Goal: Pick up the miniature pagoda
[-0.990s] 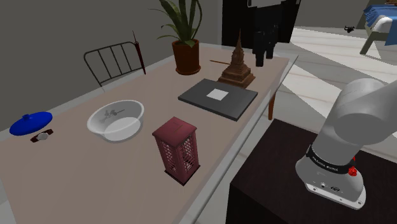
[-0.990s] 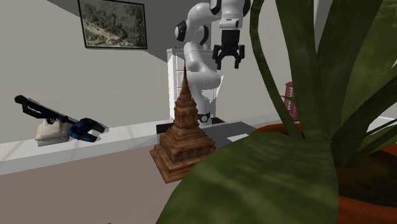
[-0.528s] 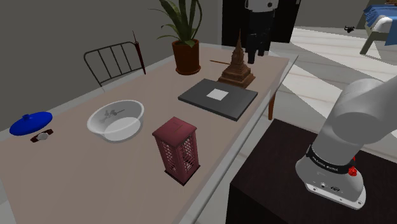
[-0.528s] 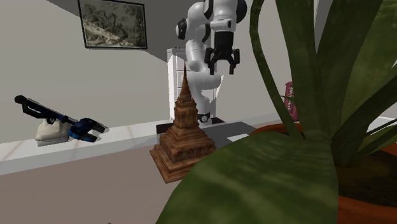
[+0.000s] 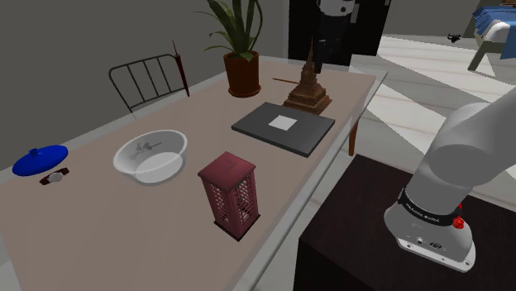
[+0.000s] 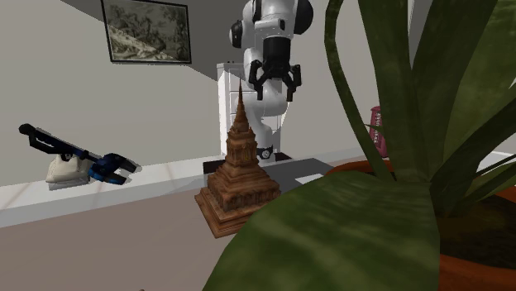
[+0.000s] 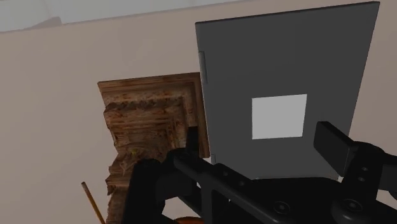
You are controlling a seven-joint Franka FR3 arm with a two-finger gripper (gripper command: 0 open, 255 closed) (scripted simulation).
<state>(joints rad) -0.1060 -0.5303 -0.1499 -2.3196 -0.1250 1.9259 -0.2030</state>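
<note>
A: While the gripper (image 6: 274, 81) hangs with jaws spread, holding nothing, where's the pagoda (image 6: 240, 169)?
B: Upright on the table (image 5: 99, 215), just beside the dark slab (image 5: 283, 126); spire vertical. It stands off to one jaw's side, not between them.
A: Containers?
B: White bowl (image 5: 136, 169) looks empty; pot (image 5: 243, 76) holds a plant (image 5: 236, 21).

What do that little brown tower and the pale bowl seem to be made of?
The pagoda looks like carved wood or weathered stone: mottled brown, matte, with rough stepped tiers. The bowl looks like glass or glazed ceramic: smooth and pale, with glossy highlights. I can't tell which.
</note>
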